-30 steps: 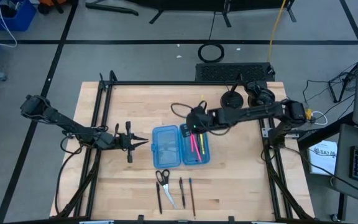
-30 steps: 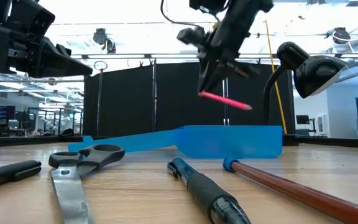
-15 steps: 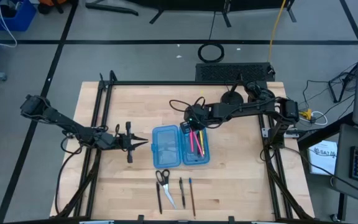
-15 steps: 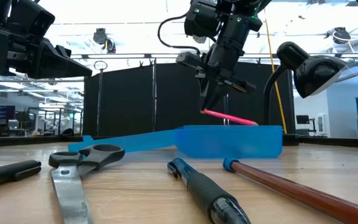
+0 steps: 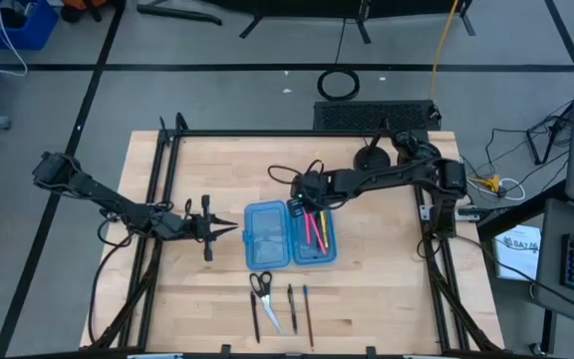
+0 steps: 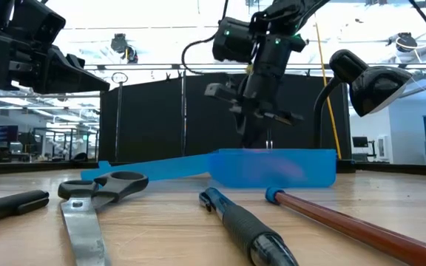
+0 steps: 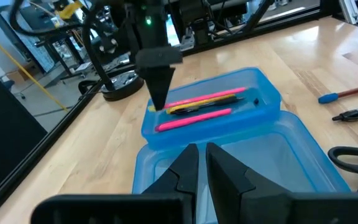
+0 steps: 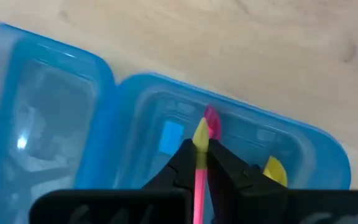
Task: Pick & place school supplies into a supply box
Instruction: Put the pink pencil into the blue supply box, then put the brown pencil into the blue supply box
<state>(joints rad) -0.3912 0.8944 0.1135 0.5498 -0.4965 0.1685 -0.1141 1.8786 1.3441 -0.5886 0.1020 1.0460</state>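
Four pens lie in the box's (image 5: pixel 312 235) right half: two pink ones and a yellow one and a dark one between them, side by side along the tray. My right end effector (image 8: pixel 200 163) is down at the far end of that half, its fingers (image 8: pixel 225 167) pinching the end of a pink pen (image 7: pixel 193 120) whose length already lies along the tray. The left half of the box (image 5: pixel 265 235) lies open and flat with nothing in it that I can make out.

Four things wait on the counter (image 5: pixel 387 289) in front of the box: scissors (image 5: pixel 261 287), a dark pen beside them at their left, another dark pen (image 5: pixel 291 296) and a brown pencil (image 5: pixel 307 311) with a blue end. My left end effector (image 5: pixel 229 228) hovers just left of the box, pressed together and holding nothing.

My guess is that the risk is in the letting go. If I spread the fingers only a little and lift, the pen may cling to one pad and ride up, then drop across the rim or on the other pens. Being this low at the far wall, a sideways pull-out could also catch the rim and drag the light box, which would shift it toward the left end effector close beside it.
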